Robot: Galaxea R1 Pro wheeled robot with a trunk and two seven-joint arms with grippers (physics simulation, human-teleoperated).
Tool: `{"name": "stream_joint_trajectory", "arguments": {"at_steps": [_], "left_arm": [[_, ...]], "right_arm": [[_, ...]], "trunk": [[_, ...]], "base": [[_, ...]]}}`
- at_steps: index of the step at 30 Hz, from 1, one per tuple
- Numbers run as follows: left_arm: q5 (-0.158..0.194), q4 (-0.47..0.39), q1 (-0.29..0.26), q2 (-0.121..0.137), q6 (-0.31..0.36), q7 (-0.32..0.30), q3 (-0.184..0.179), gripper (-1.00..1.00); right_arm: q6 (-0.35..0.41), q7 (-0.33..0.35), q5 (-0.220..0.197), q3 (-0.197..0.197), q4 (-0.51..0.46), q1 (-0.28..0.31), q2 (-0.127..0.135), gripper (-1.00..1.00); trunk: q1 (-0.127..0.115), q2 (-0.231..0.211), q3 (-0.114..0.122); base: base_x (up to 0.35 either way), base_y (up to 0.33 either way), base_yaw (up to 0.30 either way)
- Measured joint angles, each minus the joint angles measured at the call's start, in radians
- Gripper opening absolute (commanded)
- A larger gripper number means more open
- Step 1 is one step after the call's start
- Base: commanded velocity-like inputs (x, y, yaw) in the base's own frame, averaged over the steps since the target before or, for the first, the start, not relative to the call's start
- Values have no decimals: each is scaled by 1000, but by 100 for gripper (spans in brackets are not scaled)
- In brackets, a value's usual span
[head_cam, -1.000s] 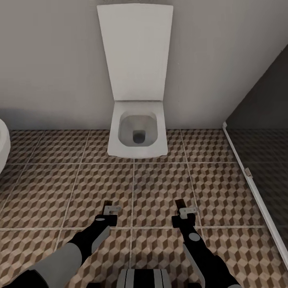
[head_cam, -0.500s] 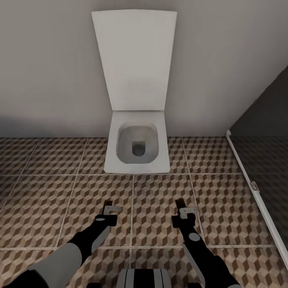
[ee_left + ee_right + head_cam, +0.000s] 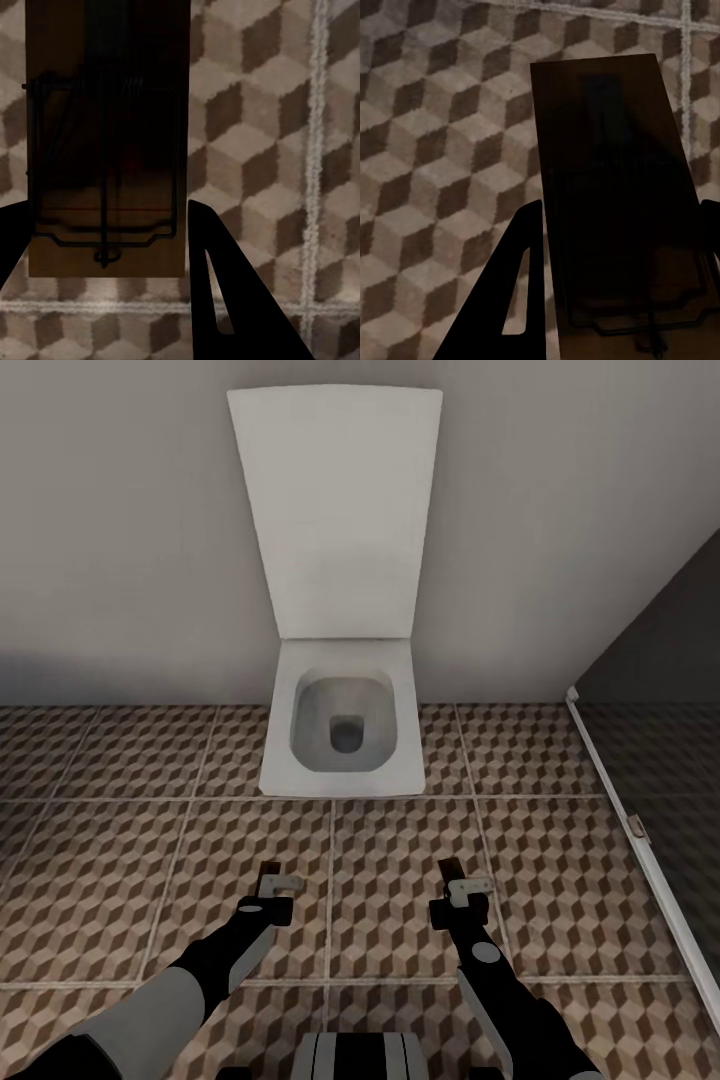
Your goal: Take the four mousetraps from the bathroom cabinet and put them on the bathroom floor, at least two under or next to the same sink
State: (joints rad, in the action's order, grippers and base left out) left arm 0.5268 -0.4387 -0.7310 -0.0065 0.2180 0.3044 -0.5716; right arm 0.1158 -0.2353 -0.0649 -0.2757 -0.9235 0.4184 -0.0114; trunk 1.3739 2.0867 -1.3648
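A white toilet is seen at 12 o'clock, set against a plain grey wall, with its lid lifted up against that wall. A dark glass shower screen with a pale bottom rail is seen at 3 o'clock.

The left pincer is clenched on a mousetrap. In the left wrist view the tan board is gripped by its long sides between the two dark fingers, and its long side runs the same way as the fingers. The wire frame is seen on the face of the board.

The right pincer is clenched on another mousetrap, which looks very dark in shadow. Its long side also runs along the fingers, pointing toward 12 o'clock in the head view.

Both traps are held above the bathroom floor, whose big tiles are printed with brown, beige and white cubes and split by thin pale lines.
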Motion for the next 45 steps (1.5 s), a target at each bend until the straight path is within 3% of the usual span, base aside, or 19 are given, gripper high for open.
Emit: {"name": "stream_joint_trajectory", "arguments": {"at_steps": [16, 21, 25, 28, 30, 35, 45], "left_arm": [[0, 0, 0, -1, 0, 0, 0, -100], [-1, -1, 0, 0, -2, 0, 0, -100], [0, -1, 1, 0, -71, 1, 0, -100], [-1, 5, 3, 2, -201, 2, -9, -100], [-2, 16, 4, 2, -233, 3, -27, -100], [-4, 33, 5, 9, -264, 5, -72, -100], [-4, 53, 5, 12, -274, 4, -83, -100]], "right_arm": [[1, 1, -1, 0, 0, 0, 0, -100], [-2, 3, 0, 0, 1, 0, 0, -100], [-7, 6, 0, 0, 2, 0, 0, -100], [-9, 7, 1, 0, 3, 0, 0, -100], [-10, 7, 2, -1, 3, 0, 0, -100], [-22, 7, 3, -1, 3, 0, 2, -100], [-83, 7, 4, -1, 4, 0, 5, -100]], "trunk": [[54, 98, -57], [54, 98, -58], [54, 98, -59], [54, 98, -59], [54, 98, -59], [54, 98, -59], [54, 98, -59]], "base": [[0, 0, 0], [0, 0, 0], [0, 0, 0], [0, 0, 0], [0, 0, 0], [0, 0, 0], [0, 0, 0]]}}
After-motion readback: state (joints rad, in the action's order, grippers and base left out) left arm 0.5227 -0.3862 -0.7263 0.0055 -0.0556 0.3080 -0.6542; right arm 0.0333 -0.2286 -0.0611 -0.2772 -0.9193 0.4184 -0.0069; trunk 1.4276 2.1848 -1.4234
